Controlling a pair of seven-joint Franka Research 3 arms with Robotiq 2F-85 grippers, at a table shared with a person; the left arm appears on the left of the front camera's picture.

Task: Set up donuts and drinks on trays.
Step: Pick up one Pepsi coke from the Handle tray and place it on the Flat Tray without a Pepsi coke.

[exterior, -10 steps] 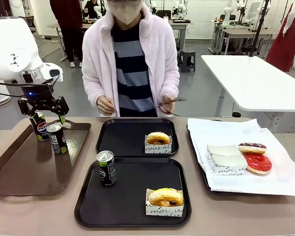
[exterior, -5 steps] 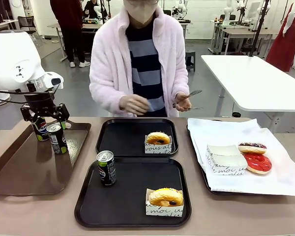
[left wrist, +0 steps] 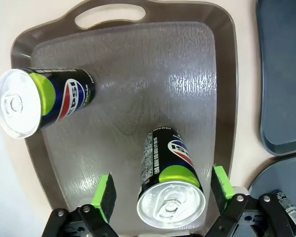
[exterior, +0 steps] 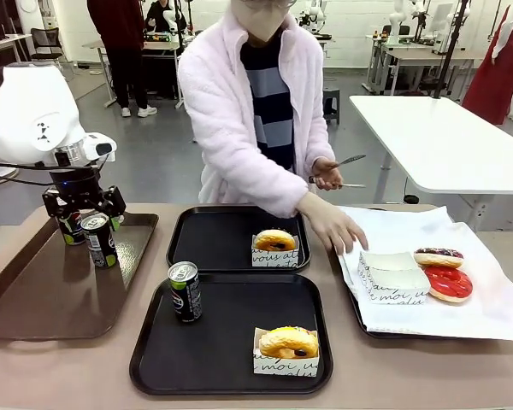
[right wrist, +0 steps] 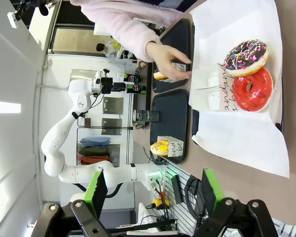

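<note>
Now left tool (left wrist: 163, 190) gapes wide astride an upright drink (left wrist: 166, 160), gripping nothing.

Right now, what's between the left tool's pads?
In the left wrist view, an upright drink can on the brown tray sits between the left tool's open pads, untouched.

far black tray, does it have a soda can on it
No, the far black tray holds just one sleeved yellow donut.

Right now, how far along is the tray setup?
Done: the near tray holds a can and yellow donut; the far tray has a donut but no drink. In hand: the open left tool straddles a spare can on the brown tray. Left: carry it across.
</note>
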